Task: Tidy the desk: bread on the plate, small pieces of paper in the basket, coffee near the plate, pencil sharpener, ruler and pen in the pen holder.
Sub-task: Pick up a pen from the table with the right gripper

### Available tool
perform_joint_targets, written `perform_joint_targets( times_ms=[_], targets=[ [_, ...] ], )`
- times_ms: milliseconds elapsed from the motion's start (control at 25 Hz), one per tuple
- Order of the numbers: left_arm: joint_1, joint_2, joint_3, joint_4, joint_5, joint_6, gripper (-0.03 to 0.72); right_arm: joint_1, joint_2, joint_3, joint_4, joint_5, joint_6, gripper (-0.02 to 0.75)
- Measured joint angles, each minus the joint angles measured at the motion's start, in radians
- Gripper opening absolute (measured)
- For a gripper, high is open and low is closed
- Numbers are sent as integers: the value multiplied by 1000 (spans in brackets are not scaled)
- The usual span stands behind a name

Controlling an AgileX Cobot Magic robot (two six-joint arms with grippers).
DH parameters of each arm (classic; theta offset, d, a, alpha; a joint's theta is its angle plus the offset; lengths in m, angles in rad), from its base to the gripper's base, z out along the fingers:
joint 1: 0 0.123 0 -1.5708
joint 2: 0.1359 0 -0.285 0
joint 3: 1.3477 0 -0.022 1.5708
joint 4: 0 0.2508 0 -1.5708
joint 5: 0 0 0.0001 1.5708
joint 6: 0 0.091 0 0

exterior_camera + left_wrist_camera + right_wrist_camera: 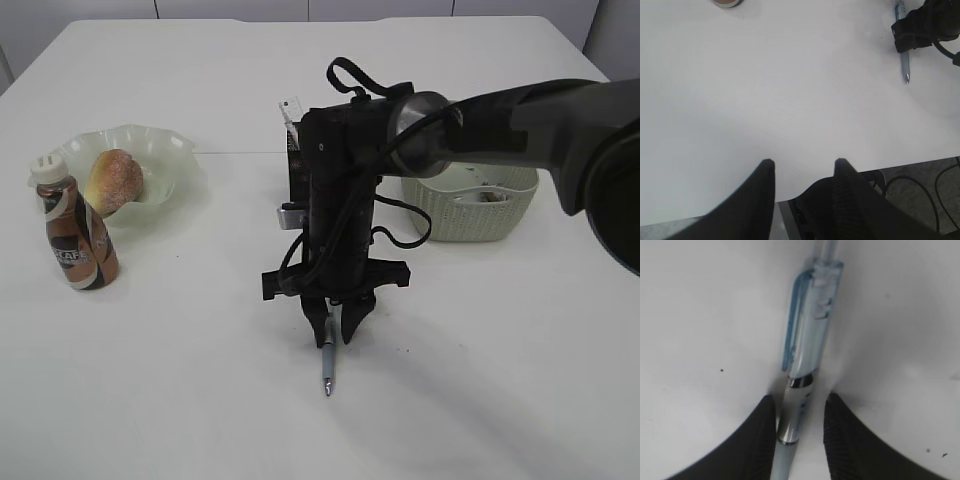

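A pale blue pen [327, 365] [805, 355] lies on the white desk [180, 380]. My right gripper [335, 335] [799, 405] points straight down over it, open, one finger on each side. The left finger touches the barrel and a narrow gap remains at the right finger. My left gripper [804, 164] hangs open and empty above the desk's near edge. The bread [112, 180] lies on the green plate [170, 150], with the coffee [75, 235] just in front. The black pen holder [296, 165] stands behind my right arm, with the clear ruler [289, 112] sticking out. The pencil sharpener is hidden.
The grey-green basket [470, 205] stands right of the arm; whitish shapes inside it are too small to name. The left wrist view shows the pen [903, 55] and the right gripper [920, 30] at its top right, with cables below the desk edge.
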Motion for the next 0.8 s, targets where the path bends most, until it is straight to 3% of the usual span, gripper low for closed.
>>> perform_joint_targets(
  times_ms=[240, 400, 600, 800],
  targets=[
    [0, 0, 0, -13, 0, 0, 291, 0, 9, -12, -6, 10, 2, 184],
    [0, 0, 0, -31, 0, 0, 290, 0, 11, -16, -4, 10, 1, 73],
    [0, 0, 0, -34, 0, 0, 291, 0, 33, -78, -20, 35, -1, 66],
    [0, 0, 0, -34, 0, 0, 290, 0, 38, -255, -45, 26, -66, 64]
  ],
)
